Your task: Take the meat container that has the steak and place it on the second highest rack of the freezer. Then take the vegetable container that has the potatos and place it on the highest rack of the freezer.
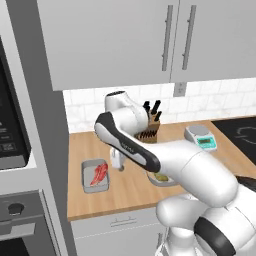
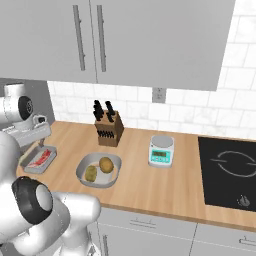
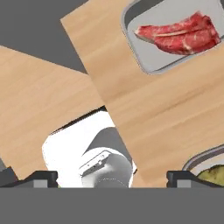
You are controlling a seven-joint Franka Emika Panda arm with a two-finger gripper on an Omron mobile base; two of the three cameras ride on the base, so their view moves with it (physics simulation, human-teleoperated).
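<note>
Along the wall runs a light wooden surface [image 2: 150, 185] under white wall cupboards [image 2: 150, 40] with long grey bar handles, a white tiled backsplash [image 2: 235, 100] between them. At the far right a flat black cooktop [image 2: 227, 172] is set into the wood. The white robot arm [image 1: 165, 160] bends across the front of the surface, its hand [image 1: 117, 161] hanging well above the wood, between the two dishes and nearer the meat tray. In the hand view its two dark fingertips [image 3: 41, 178] stand wide apart near opposite edges of the picture, with nothing between them. The rounded oval light-grey dish [image 2: 98, 170] sits near the middle front of the surface, holding two yellow-brown lumpy potatoes [image 2: 105, 164] side by side. Behind it, close to the backsplash, stands a brown wooden knife block [image 2: 110, 130] with black handles sticking up. To the right of the dish, well apart from it, is a small white and teal kitchen scale [image 2: 161, 151]. At the left end of the surface lies a small rectangular grey tray [image 1: 94, 176], and flat inside it the red slab of raw steak with pale streaks [image 1: 100, 173].
</note>
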